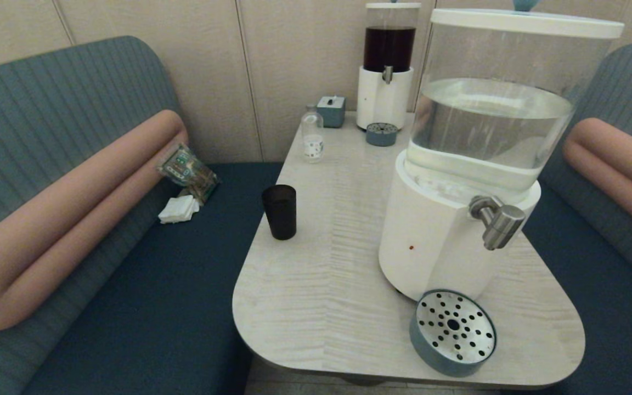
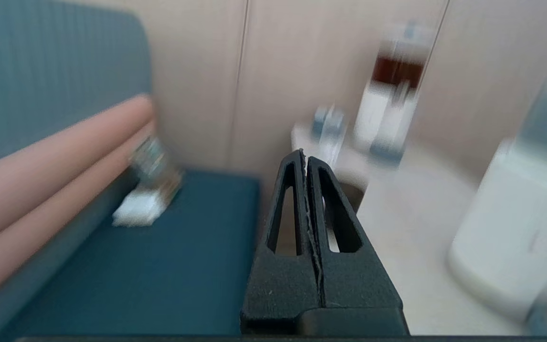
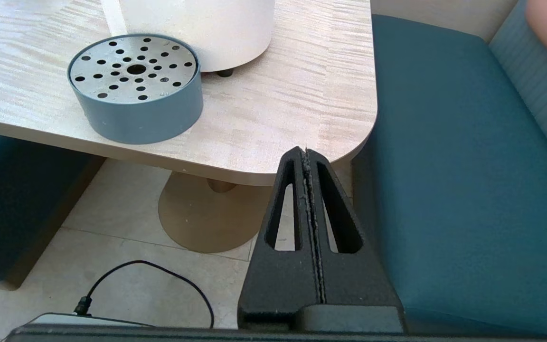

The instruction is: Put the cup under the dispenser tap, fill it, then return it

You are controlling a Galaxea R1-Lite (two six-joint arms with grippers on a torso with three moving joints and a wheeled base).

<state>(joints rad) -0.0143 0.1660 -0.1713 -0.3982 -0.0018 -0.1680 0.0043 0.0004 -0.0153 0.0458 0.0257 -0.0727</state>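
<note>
The cup (image 1: 279, 211) stands upright and alone on the left side of the pale wooden bench (image 1: 316, 307), near its left edge and well apart from the big white-based dispenser (image 1: 436, 241), whose clear tank holds water. The dispenser tap (image 1: 498, 220), a brushed-steel spigot, juts from the dispenser's white base toward the bench's front right, with a round blue-grey drip tray (image 1: 452, 332) and its perforated metal top on the bench below and slightly left of it, nothing standing on the tray. At the far end of the bench are a slimmer dispenser of dark liquid (image 1: 387, 66), a small clear labelled bottle (image 1: 312, 134) and a small blue-grey box (image 1: 331, 111). On the left seat lie a packet (image 1: 187, 171) and folded white napkins (image 1: 179, 209). The left tool (image 2: 306, 159) is held short of the bench's near end, pointing forward toward the bench's left edge, fingers pressed together and holding nothing; the view behind it is blurred. The right tool (image 3: 305, 154) sits low beside the bench's near right corner, above the floor and the right seat, its fingers likewise pressed together and empty, with the drip tray (image 3: 136, 95) on the bench beyond it
</note>
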